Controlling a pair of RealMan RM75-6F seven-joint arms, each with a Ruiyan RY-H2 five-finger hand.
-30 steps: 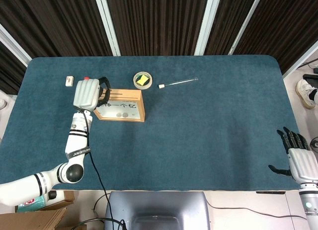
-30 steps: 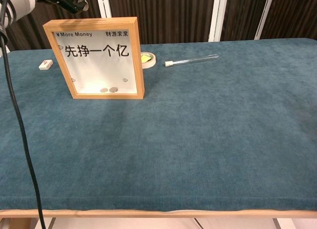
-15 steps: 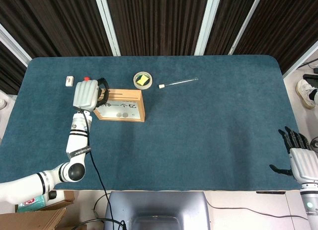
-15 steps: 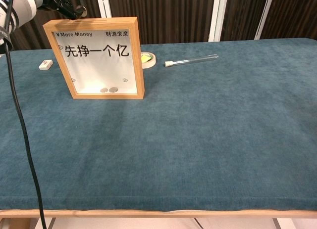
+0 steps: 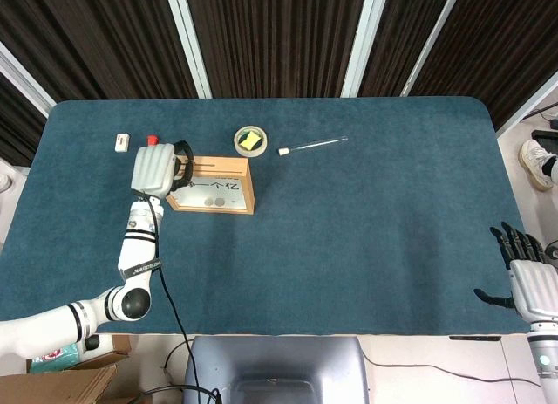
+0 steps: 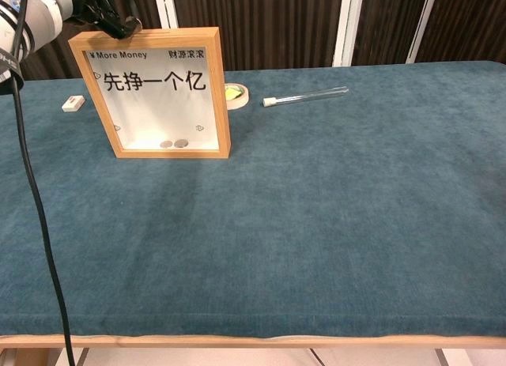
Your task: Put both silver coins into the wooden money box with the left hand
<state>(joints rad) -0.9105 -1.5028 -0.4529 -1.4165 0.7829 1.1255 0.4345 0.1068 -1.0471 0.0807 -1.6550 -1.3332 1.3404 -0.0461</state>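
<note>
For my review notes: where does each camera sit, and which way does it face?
Head view: high above the near edge, looking down on the table; shows left hand by the money box, right hand at the near right corner.
Chest view: low, at the near edge, facing across; only the left hand.
Shared: money box, test tube.

Blue cloth-covered table (image 5: 349,238), wooden front edge visible in chest view. White eraser-like block (image 5: 122,143) at far left. Small red object (image 5: 152,140) just right of it. Tape roll (image 5: 251,140) with yellow centre. Clear test tube (image 5: 312,145), white-capped, lying flat right of the roll.
</note>
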